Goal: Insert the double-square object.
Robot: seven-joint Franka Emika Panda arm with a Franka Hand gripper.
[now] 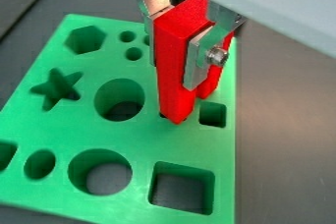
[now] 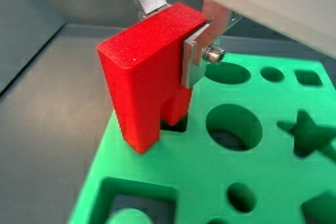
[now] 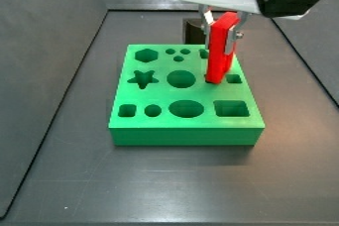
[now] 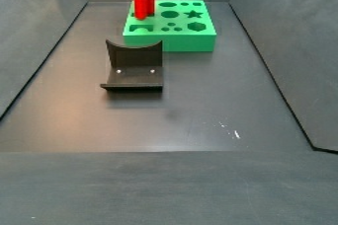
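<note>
The silver two-finger gripper (image 1: 184,31) is clamped on the bright red glossy double-square peg (image 1: 179,59), holding it upright over the green foam-like block with shaped holes (image 3: 183,133). In both wrist views the peg's lower end sits right at the mouth of a dark slot near the block's edge; whether it has entered I cannot tell. Here's the danger: this peg only fits one way, so any small twist or sideways offset could catch a corner on the green rim and jam. Push down then and the peg may slip between the pads (image 2: 197,53) or the block may shift. In a side view, the dark L-shaped fixture (image 4: 132,67) stands close to the green block.
</note>
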